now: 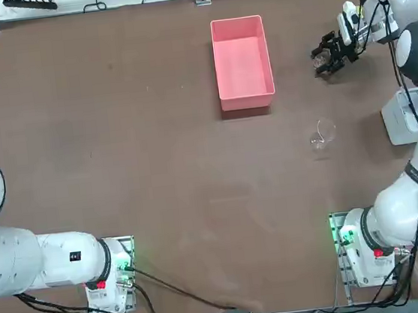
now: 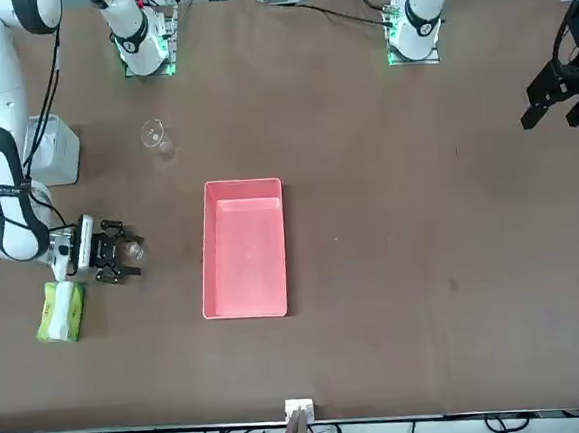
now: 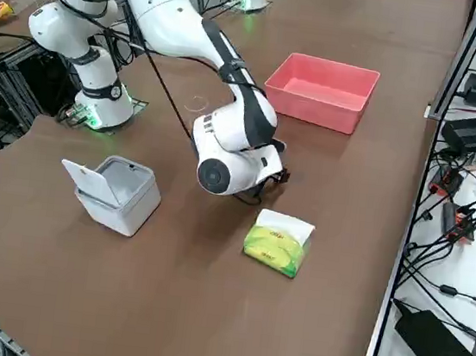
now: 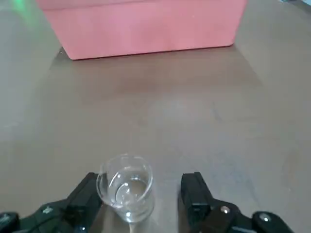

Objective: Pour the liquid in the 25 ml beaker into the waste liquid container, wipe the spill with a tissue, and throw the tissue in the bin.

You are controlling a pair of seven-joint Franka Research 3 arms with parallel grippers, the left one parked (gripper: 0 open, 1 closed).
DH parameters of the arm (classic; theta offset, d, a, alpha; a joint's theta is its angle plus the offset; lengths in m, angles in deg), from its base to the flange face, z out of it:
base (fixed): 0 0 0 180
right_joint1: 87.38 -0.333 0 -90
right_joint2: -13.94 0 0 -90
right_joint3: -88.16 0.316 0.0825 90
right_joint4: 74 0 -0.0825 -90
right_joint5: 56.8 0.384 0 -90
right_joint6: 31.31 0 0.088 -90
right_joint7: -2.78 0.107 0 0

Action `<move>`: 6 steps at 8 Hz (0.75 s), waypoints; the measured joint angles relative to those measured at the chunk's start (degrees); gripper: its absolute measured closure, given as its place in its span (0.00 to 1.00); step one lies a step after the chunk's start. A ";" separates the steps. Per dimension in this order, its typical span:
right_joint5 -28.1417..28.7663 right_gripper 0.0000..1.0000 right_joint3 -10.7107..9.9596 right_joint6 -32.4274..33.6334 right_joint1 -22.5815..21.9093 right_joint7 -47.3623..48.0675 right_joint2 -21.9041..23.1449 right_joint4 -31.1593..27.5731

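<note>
The 25 ml beaker [image 4: 125, 191], tiny clear glass with a little liquid in it, stands upright on the brown table between the fingers of my right gripper [image 4: 141, 180]. The gripper is open: one finger is almost against the glass and a gap shows at the other. In the top view the gripper [image 1: 325, 60] is low over the table, right of the pink waste liquid container [image 1: 246, 93]. The front view shows the beaker [image 2: 134, 252] at the fingertips. The grey bin [image 3: 119, 194] has its lid up. A white tissue [image 3: 284, 225] sticks out of the yellow-green pack [image 3: 277, 244].
A larger clear beaker [image 1: 322, 134] stands between the pink tray and my right arm's base. The tissue pack [image 2: 61, 311] lies close behind my wrist, near the table's edge. The bin [image 1: 401, 116] sits at the right edge beside my arm.
</note>
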 joint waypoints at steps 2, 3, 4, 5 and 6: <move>0.18 0.11 0.01 0.00 -0.51 -0.01 0.00 0.00; 0.19 0.15 0.01 -0.01 -0.68 -0.04 0.00 0.00; 0.19 0.22 0.01 -0.01 -0.76 -0.24 0.00 0.00; 0.19 0.30 0.01 -0.01 -0.76 -0.38 -0.02 0.00; 0.19 0.38 0.01 -0.01 -0.76 -0.57 -0.05 0.00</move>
